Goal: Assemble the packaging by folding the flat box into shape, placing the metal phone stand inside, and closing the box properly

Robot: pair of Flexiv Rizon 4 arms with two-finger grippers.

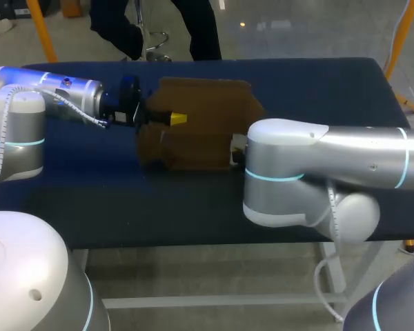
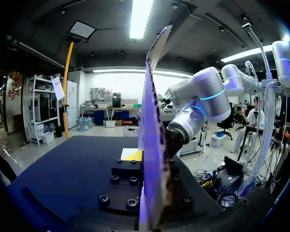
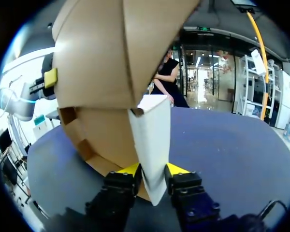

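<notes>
Across most of the head view, the dark blue tabletop is seen. The right arm is recorded at centre right of the frame, the left arm at upper left. Between them, in the upper middle, the brown cardboard box is found partly folded, its lower right corner hidden by the right arm's wrist. The left pincer is clenched on the box's left edge; one yellow tip is shown against the card. In the right wrist view, the right pincer is part open around a pale flap of the box, with both fingers not clamped on it.
</notes>
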